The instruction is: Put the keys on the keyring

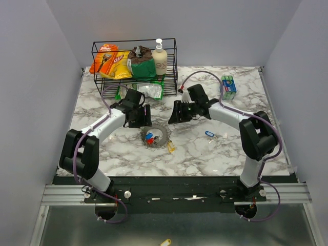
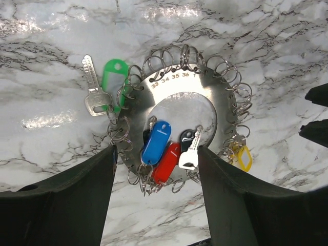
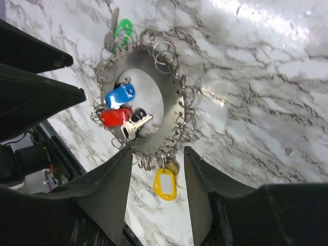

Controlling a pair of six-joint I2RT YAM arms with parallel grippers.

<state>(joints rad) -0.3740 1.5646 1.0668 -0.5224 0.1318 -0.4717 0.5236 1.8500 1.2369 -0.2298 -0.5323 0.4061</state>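
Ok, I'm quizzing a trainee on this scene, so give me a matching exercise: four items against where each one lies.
Items:
1 green tag
2 red tag
3 loose blue tag
4 blue-green box

Places:
a inside the keyring's central hole
b toward the table's far right corner
c alone on the marble, right of the keyring
d just outside the keyring's rim, beside a silver key

Pairs: 1-d, 2-a, 3-c, 4-b
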